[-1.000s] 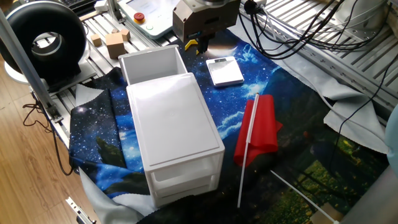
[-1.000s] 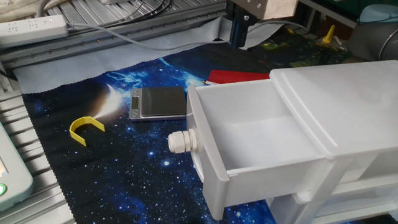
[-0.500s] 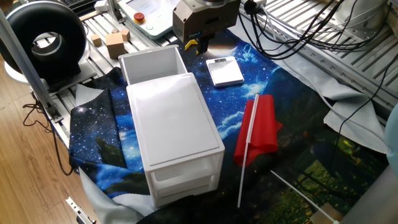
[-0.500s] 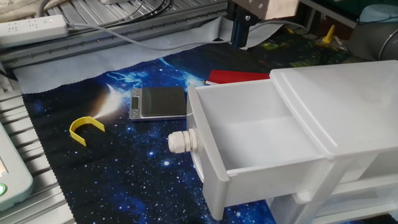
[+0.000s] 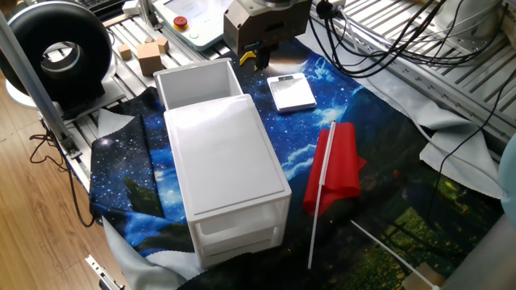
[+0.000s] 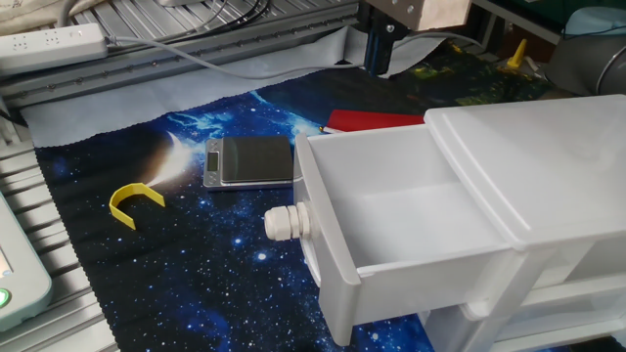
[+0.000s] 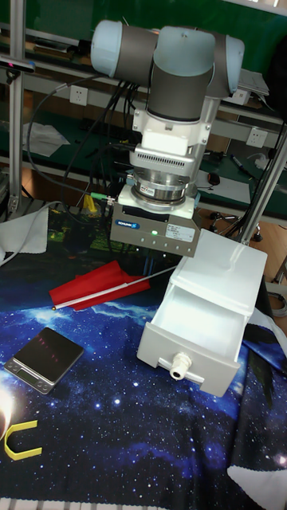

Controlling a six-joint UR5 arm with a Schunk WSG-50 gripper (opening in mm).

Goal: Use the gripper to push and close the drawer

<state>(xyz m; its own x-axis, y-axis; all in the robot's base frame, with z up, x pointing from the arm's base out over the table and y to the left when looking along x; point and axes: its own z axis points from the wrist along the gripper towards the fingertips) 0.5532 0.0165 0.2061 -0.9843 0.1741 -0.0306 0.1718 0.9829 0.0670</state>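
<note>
1. Drawer (image 6: 391, 235) stands pulled well out of the top of the small white cabinet (image 5: 230, 173); its open bin looks bare inside, and a round white knob (image 6: 286, 223) sticks out from its front wall.
2. Below it, the lower drawer (image 5: 240, 232) sits flush in the cabinet front.
3. The cabinet rests on a starry blue cloth (image 6: 196, 254) that covers the bench.
4. On the cloth near the drawer's front lie a small flat scale (image 6: 249, 161) with a dark top and, further to the side, a yellow C-shaped clip (image 6: 135, 203); both are apart from the drawer.
5. Beside the cabinet lies a red flag (image 5: 337, 165) on a white stick (image 5: 321, 197), flat on the cloth and not touching the cabinet.
6. The gripper (image 5: 258, 55) hangs above the cloth beside the drawer and cabinet, on the flag's side and apart from them; no contact with the drawer shows in any view.
7. In the tall fixed view the gripper's boxy grey body (image 7: 156, 229) sits in front of the cabinet's rear part, under the pale-blue arm joint (image 7: 185, 64).
8. Its dark fingers (image 6: 380, 51) point down; I cannot tell whether they are spread or pressed together, and nothing is seen held between them.
9. Black cables (image 5: 379, 40) trail from the gripper across the aluminium frame (image 5: 451, 56) behind.
10. Farther back stand a wooden block (image 5: 151, 56) and a control pendant with a red button (image 5: 181, 22).
</note>
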